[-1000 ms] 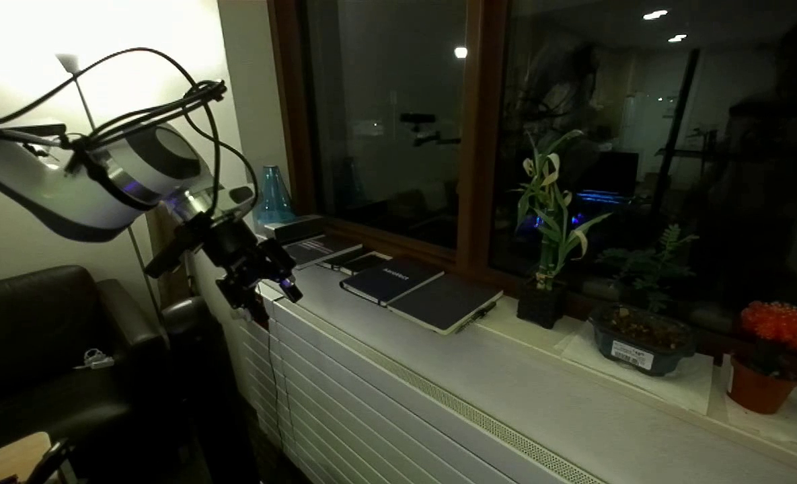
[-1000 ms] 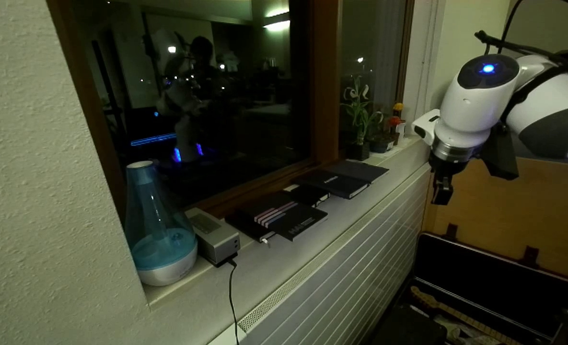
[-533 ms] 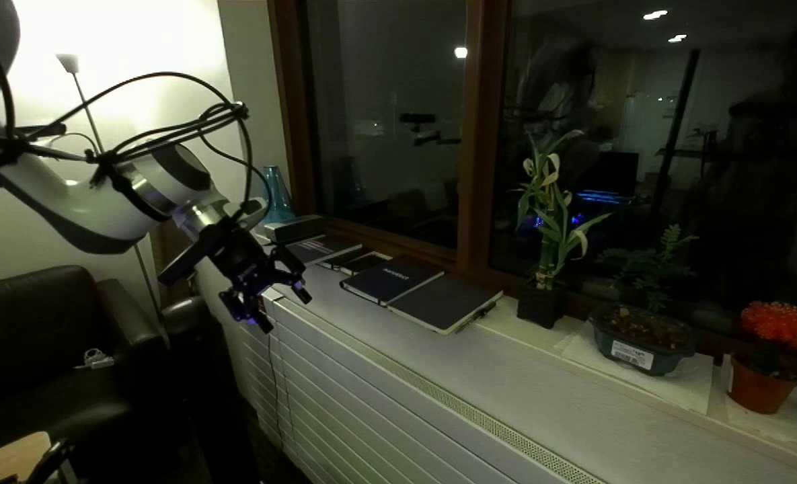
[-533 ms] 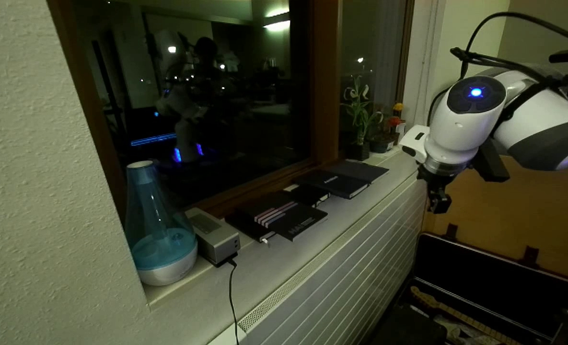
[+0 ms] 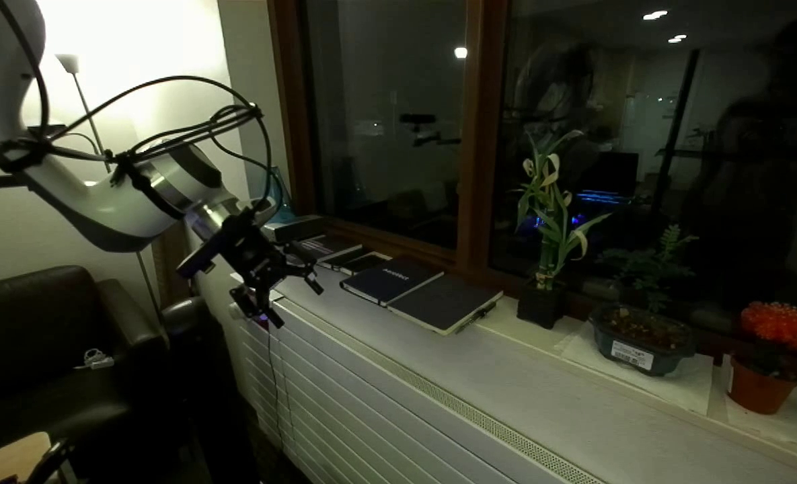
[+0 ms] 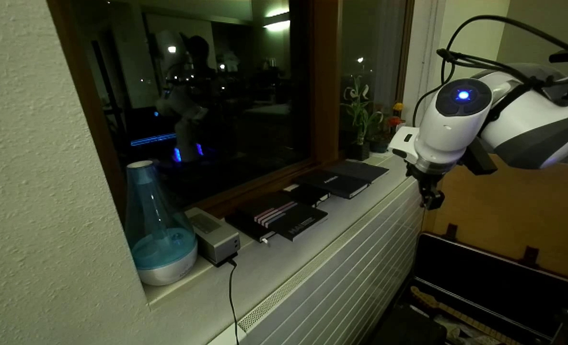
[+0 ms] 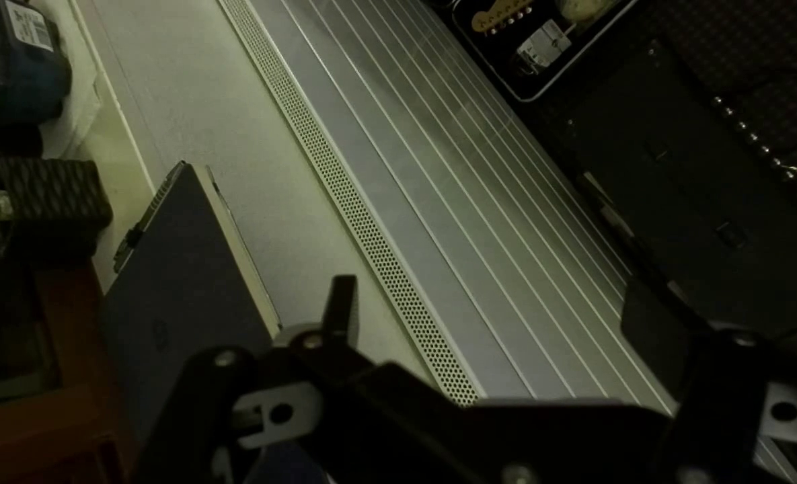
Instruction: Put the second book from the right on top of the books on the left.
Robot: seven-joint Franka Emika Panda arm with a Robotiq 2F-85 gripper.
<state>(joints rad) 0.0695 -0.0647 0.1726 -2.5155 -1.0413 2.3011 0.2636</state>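
One windowsill carries the wide dark-grey book, the overlapping books on the left and, flat between them, the second book; the gripper hangs empty, jaws spread wide, presumably to admit that book's edge

One gripper is hanging with two fingers. From its jaws toward the window, at least five books are lying, one pen is resting and at least three potted plants are standing. Well apart from the jaws, one blue vessel and one grey box are sitting; lower than the jaws, one guitar is lying.
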